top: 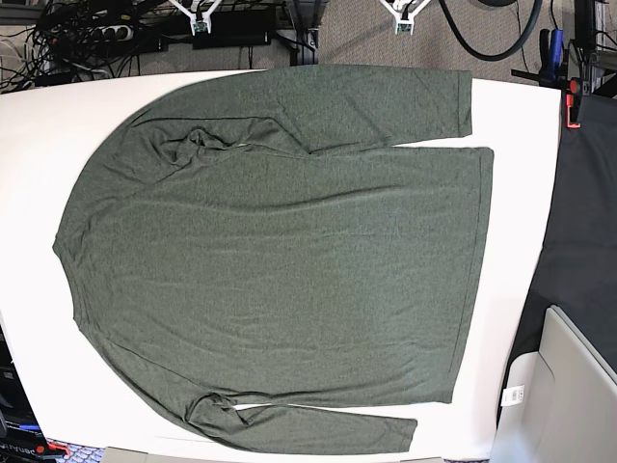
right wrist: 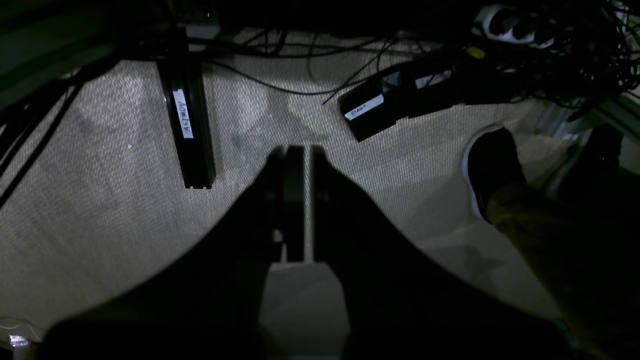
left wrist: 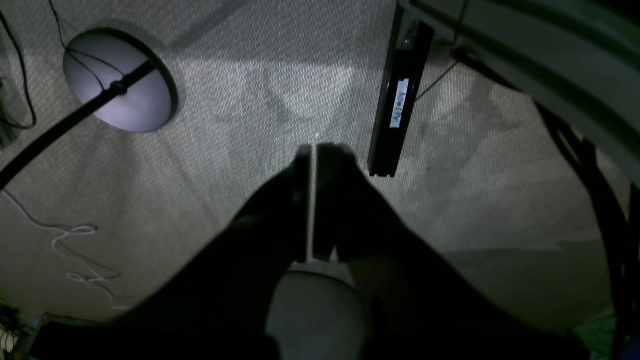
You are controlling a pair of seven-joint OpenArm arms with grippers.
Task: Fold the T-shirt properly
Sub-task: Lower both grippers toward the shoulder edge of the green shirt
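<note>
T-shirt [top: 280,251] lies spread flat on white table [top: 39,125], sleeves folded in along top and bottom edges. Left gripper [left wrist: 314,150] and right gripper [right wrist: 296,152] both closed, empty, above carpet.

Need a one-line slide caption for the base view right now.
Olive-green long-sleeved T-shirt spread flat on the white table, sleeves folded alongside, tips of both arms at the top edge of frame.

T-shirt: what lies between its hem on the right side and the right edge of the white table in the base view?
Only bare white table shows between the T-shirt hem and that edge in the base view; nothing rests on that strip.
</note>
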